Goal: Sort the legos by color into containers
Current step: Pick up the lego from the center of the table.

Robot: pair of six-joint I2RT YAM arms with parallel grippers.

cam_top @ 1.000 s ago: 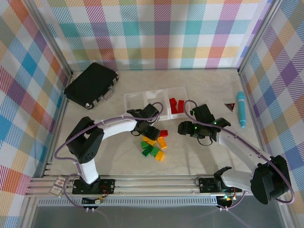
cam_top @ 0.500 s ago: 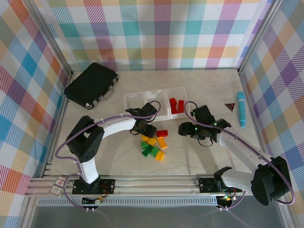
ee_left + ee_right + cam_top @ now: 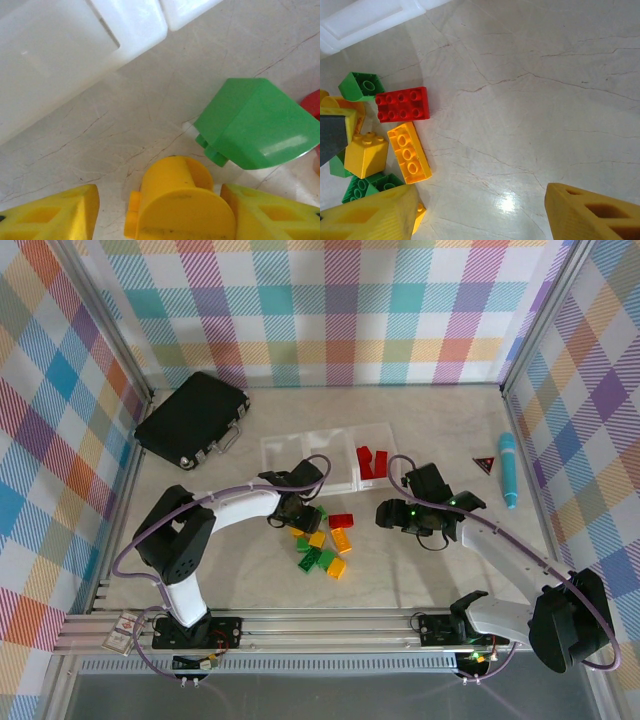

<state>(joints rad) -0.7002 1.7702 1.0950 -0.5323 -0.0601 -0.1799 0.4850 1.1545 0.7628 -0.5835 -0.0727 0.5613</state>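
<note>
- Left wrist view: left gripper (image 3: 160, 194) spread, with a rounded yellow lego (image 3: 180, 207) between its fingers and a gap on one side; probably not yet pinched.
- Green lego (image 3: 255, 125) lies just beyond; containers (image 3: 60, 55) are further ahead.
- Right gripper (image 3: 480, 197) is spread and empty; loose legos (image 3: 409, 152) lie to its left, so the left arm is nearer.

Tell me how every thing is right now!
Left gripper: open around a yellow brick.
Right gripper: open, empty, above bare table.
Containers: right-end bin holds red bricks.
Loose red brick: on the table, studs up.
Black case: shut, lying flat.
Blue tube: lying flat on the table.
</note>
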